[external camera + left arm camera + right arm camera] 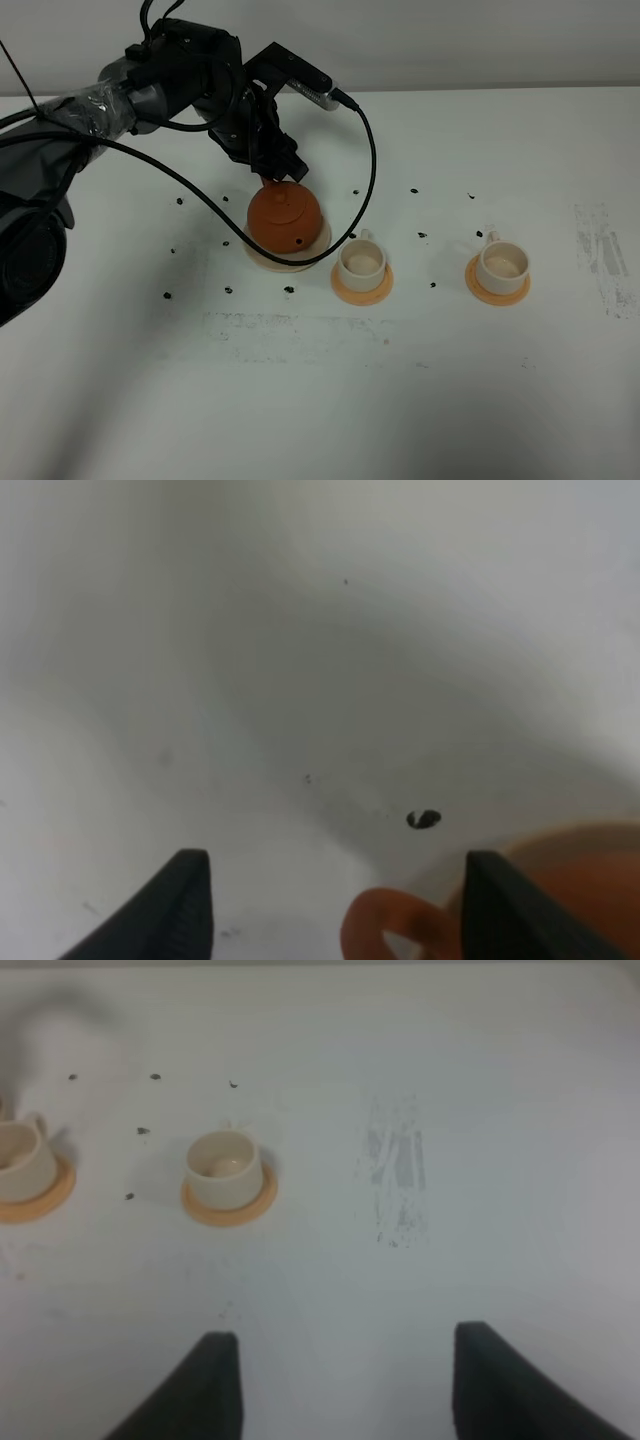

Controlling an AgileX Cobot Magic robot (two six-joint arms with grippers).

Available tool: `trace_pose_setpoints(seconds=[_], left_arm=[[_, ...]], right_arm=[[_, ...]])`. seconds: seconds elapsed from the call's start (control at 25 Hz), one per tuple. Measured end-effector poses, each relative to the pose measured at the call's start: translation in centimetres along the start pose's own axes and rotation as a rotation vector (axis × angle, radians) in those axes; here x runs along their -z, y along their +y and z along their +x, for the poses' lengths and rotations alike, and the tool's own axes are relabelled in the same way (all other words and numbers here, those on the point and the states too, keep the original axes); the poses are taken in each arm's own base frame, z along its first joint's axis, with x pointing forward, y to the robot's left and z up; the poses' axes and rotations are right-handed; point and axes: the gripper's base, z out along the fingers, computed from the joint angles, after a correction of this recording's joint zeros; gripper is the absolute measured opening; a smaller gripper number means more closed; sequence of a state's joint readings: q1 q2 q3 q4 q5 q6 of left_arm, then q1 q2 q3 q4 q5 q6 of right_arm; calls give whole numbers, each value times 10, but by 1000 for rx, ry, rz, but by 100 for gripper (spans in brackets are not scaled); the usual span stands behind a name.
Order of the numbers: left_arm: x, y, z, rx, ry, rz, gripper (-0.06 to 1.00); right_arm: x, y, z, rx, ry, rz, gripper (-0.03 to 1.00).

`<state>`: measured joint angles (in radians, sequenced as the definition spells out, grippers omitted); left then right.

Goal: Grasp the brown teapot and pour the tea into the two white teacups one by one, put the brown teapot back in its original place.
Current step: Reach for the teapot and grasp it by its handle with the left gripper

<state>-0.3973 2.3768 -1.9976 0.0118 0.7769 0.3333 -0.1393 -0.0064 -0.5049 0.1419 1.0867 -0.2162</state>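
Black fingers (185,905) of the left gripper (338,865) stand spread as wide as they go, gripping nothing. The loop handle of the small round reddish-brown clay teapot (285,215) shows between them, unpinched. In the high view this gripper hangs at the far side of the teapot, which sits upright with its knobbed lid on, resting on the round pale beige saucer (262,258) that is its place. Just beside the saucer stands one small cream-white cylindrical teacup (362,262), and well apart from it, further right, stands the other teacup (503,262). Each rests on a round orange coaster (350,293). Both look pale and dry inside, though the pictures are too coarse to be sure. Dark specks (290,290) dot the white counter (320,400) around them. The right gripper (345,1335) hovers over bare counter, its fingers also apart and empty. By my reading the task is at its very start: the grasp is lined up but not closed, and lifting, both pours and the return are all left to do.
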Motion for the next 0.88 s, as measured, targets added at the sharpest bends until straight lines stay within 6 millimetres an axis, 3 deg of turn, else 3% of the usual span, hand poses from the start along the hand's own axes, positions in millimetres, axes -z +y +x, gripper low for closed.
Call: trace_pose_setpoints(seconds=[0.88], left_arm=[[0, -3, -3, -98, -15, -17, 56]], right_arm=[[0, 0, 0, 0, 0, 0, 49]])
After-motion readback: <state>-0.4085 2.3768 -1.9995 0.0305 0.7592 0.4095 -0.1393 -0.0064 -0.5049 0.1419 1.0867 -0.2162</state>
